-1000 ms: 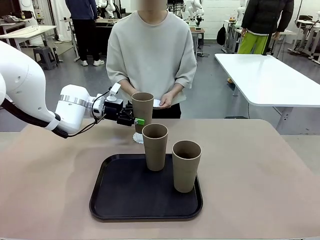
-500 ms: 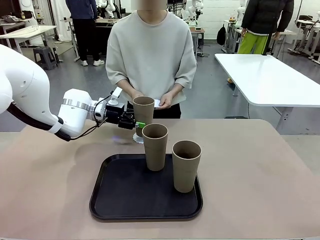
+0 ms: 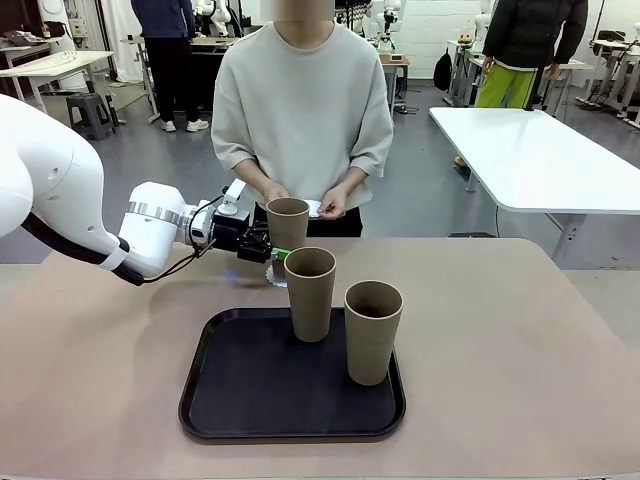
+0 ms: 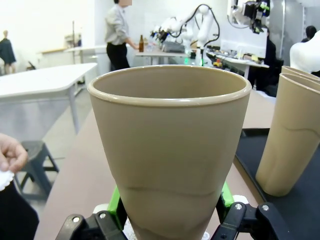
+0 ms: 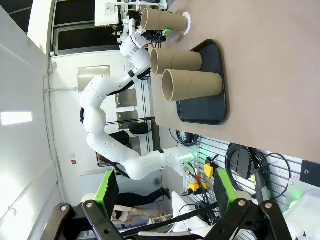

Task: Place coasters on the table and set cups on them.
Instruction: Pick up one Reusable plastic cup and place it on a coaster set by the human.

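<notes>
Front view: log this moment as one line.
left end effector: shut on cup, at coaster beyond tray | right end effector: open | tray: two cups | person's hand: holding coasters

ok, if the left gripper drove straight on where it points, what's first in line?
The cup clamped in the left gripper itself. Past it the table looks free; the nearer tray cup sits off to one side, though depth is unclear.

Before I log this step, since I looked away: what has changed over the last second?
The left arm, jaws shut on one cup, lowered it a little toward the coaster on the table. Unchanged: the two other cups on the tray, and the person's hands holding something white.
</notes>
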`<state>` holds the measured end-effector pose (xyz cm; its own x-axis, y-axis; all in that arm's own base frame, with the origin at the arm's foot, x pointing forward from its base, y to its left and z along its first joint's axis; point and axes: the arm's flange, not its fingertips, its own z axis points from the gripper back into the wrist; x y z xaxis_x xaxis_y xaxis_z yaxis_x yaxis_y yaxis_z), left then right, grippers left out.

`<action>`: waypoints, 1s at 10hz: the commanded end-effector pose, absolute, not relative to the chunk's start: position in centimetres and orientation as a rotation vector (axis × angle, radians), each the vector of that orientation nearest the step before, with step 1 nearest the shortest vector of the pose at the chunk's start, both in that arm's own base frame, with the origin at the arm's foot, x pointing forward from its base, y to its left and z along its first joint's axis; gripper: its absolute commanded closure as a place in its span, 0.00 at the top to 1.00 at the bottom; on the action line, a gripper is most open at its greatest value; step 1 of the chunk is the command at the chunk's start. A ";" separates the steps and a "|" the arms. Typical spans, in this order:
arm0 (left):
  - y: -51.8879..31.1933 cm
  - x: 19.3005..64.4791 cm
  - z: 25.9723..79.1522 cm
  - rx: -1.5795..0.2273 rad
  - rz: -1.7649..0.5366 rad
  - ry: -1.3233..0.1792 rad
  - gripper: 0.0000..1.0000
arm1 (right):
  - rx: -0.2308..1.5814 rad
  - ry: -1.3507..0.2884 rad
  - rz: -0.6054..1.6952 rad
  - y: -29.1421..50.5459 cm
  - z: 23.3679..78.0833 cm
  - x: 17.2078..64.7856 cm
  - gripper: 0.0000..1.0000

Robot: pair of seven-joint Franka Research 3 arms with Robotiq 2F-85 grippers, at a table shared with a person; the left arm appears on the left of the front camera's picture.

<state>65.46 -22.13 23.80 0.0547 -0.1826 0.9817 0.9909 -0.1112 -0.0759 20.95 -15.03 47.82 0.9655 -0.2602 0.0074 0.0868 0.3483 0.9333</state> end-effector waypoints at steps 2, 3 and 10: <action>-22.0 65.8 23.8 -1.179 -1.360 -0.991 0.84 | 1.213 -0.175 -0.218 -15.1 47.8 21.0 1.00; -22.0 65.8 23.8 -1.179 -1.360 -0.996 0.84 | 1.213 -0.175 -0.218 -15.1 47.8 21.0 1.00; -21.9 65.8 23.2 -1.198 -1.328 -0.961 0.84 | 1.213 -0.175 -0.218 -15.1 47.8 21.0 1.00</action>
